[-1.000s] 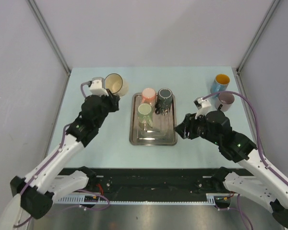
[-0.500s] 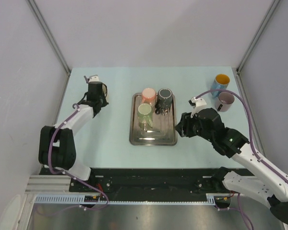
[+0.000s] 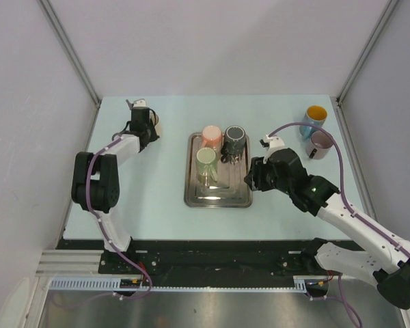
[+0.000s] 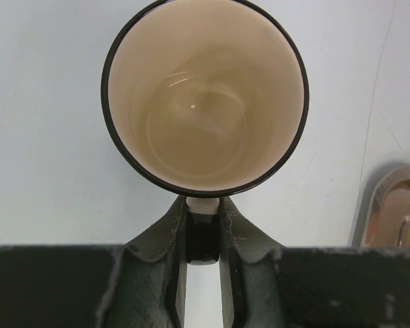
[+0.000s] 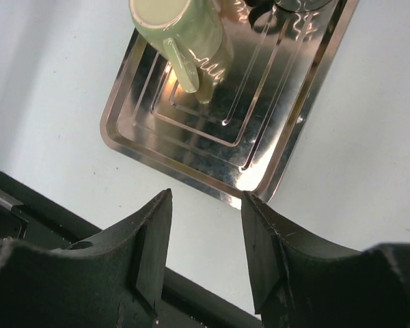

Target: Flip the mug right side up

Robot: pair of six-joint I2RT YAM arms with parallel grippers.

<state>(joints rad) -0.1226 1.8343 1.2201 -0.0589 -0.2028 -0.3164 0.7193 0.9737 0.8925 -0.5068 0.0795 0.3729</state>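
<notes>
A cream mug with a black rim fills the left wrist view, its opening facing the camera. My left gripper is shut on the mug's handle just below the rim. In the top view this gripper is at the far left of the table and hides most of the mug. I cannot tell whether the mug touches the table. My right gripper is open and empty above the near right corner of the metal tray; it also shows in the top view.
The tray holds a green mug, a pink mug and a dark mug. A blue mug with a yellow inside and a mauve mug stand at the far right.
My left arm has stretched out low toward the far left with the mug, which has turned along with the gripper. My right gripper has moved a little lower.
</notes>
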